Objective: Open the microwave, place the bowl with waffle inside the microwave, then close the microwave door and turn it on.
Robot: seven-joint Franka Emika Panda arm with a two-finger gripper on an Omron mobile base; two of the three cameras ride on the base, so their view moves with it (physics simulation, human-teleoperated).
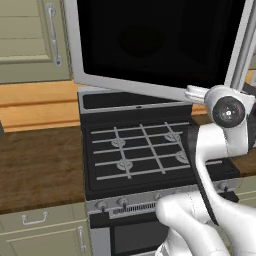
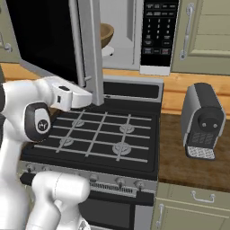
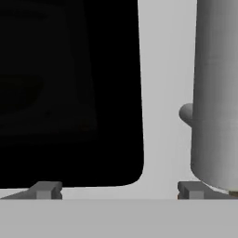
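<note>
A: How far is the task now, in your opinion?

B: The microwave door stands open, swung out over the black stove. In the right base view, the bowl already sits inside the microwave, on the white turntable. So I judge that 2 steps are done: opening and placing.

A: And the waffle?

B: I cannot tell. The bowl is partly hidden by the door edge, and what is inside it is not visible.

A: What does the gripper do?

B: Its fingers are spread wide and they hold nothing. In the hand view they are very near the outer face of the door, 1 tip under the black glass and 1 under the silver bar handle. Whether they touch the door I cannot say.

A: What is left, then?

B: It seems 2 steps: to push the door shut, then to press the dark keypad panel to start it. The position of the hand suggests the closing push is the step now.
</note>
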